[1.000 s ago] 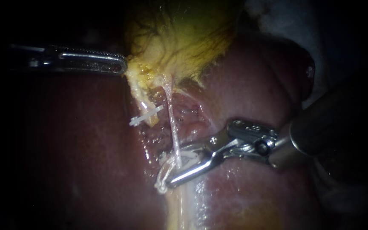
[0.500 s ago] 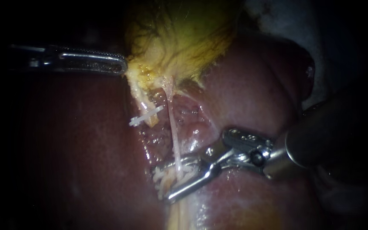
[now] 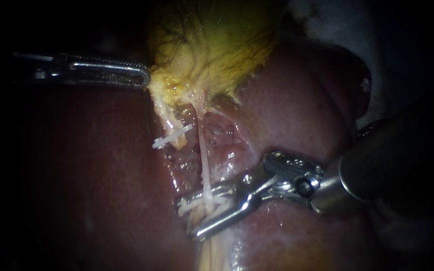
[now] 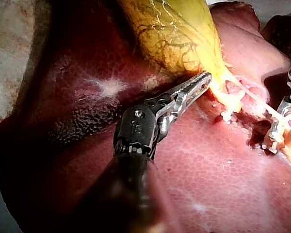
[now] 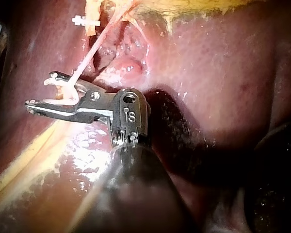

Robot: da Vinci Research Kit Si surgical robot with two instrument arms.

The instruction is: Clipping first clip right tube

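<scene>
Your right tool (image 3: pixel 187 219) is gripping an open clip (image 3: pixel 193 206) astride the taut right tube (image 3: pixel 204 160), so pulling sideways while closing is risking tearing it or trapping liver (image 3: pixel 302 100).

Instruments: two, the left instrument (image 3: pixel 144 78) at upper left and the right instrument (image 3: pixel 186 217) at lower right.
Tubes: two, the left tube (image 3: pixel 164 113) and the right tube (image 3: pixel 204 160), centre.
Clips: two, a white clip (image 3: pixel 173 136) across the left tube and a second clip (image 3: pixel 199 205) at the right instrument's tip.
Gallbladder (image 3: pixel 212 45): one, top centre.
Liver (image 3: pixel 101 175): one.
</scene>
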